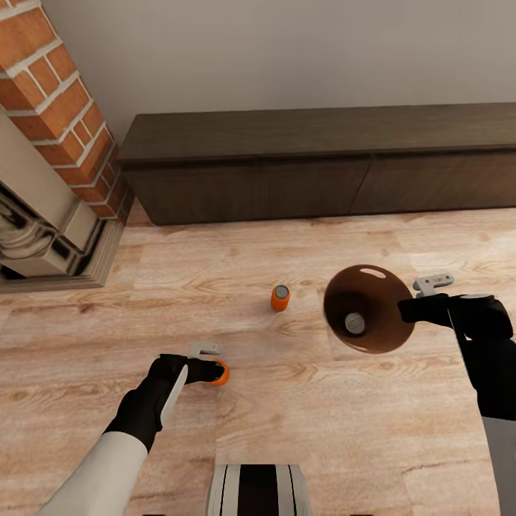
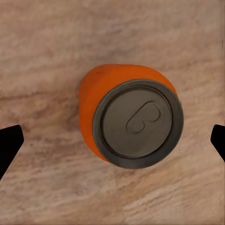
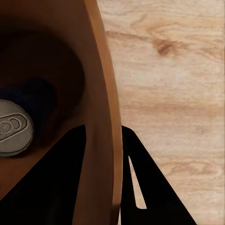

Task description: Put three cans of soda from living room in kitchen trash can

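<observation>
We are looking down on the living room's pale wood floor (image 1: 322, 423), with three soda cans in sight. The first orange can (image 1: 221, 373) is standing upright on the floor directly beneath the left gripper (image 1: 212, 367); in the left wrist view this can (image 2: 129, 119) is showing a grey top with a pull tab, and the two dark fingers (image 2: 9, 145) are sitting wide apart on either side, clear of the can, so the left fingers are open. The second orange can (image 1: 280, 297) is standing upright by itself on bare floor, apart from both arms. The blue can (image 1: 355, 323) is lying inside the trash can (image 1: 369, 308), its grey top facing us; the right wrist view is showing the same can (image 3: 21, 119) dark against the brown-copper interior.

The right gripper (image 1: 410, 309) is holding the trash can (image 3: 105, 108) tilted above the floor, mouth toward us, its fingers (image 3: 145, 187) closed over the rim wall, one inside and one outside. An oval handle hole is showing at the far rim.

For edges, we are noting the long dark low cabinet (image 1: 315, 161) running along the far wall and the red-brick fireplace (image 1: 57, 107) at the far left. Open floor is lying all around the second can and between the two arms.
</observation>
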Robot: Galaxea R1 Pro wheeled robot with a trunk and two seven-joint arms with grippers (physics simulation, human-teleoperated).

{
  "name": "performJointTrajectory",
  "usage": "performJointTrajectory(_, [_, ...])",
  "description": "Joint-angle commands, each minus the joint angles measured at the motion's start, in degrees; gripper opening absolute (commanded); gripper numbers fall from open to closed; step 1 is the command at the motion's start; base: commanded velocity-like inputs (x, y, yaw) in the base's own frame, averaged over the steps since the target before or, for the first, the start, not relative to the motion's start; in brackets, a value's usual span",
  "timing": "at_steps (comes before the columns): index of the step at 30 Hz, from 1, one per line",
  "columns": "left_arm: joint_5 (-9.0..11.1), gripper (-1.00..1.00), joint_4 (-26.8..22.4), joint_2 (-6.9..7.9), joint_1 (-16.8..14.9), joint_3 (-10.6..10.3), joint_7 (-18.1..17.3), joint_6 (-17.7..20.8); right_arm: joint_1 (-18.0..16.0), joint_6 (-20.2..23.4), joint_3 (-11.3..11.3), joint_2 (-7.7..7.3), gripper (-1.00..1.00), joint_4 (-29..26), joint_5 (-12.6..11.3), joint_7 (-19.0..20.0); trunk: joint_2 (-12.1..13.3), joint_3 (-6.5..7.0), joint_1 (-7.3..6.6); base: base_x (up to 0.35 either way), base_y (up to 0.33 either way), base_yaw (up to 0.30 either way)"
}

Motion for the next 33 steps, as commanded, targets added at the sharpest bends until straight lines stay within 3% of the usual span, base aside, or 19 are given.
performJointTrajectory(1, [0.0, 1.0, 0.0, 0.02, 0.0, 0.0, 0.0, 0.0, 0.0, 0.1, 0.1, 0.01, -1.0, 0.0, -0.5, 0.1, 0.0, -0.02, -0.01, 0.0, 0.0, 0.0])
performJointTrajectory(23, [0.2, 1.0, 0.0, -0.07, 0.0, -0.2, -0.1, -0.1, -0.1, 0.1, 0.3, 0.21, -1.0, 0.0, -0.5, 0.1, 0.0, -0.17, -0.01, 0.0, 0.0, 0.0])
performJointTrajectory(33, [0.2, 1.0, 0.0, -0.13, 0.0, -0.2, -0.1, -0.2, -2.6, 0.1, 0.3, 0.17, -1.0, 0.0, -0.6, 0.1, 0.0, -0.17, -0.01, 0.0, 0.0, 0.0])
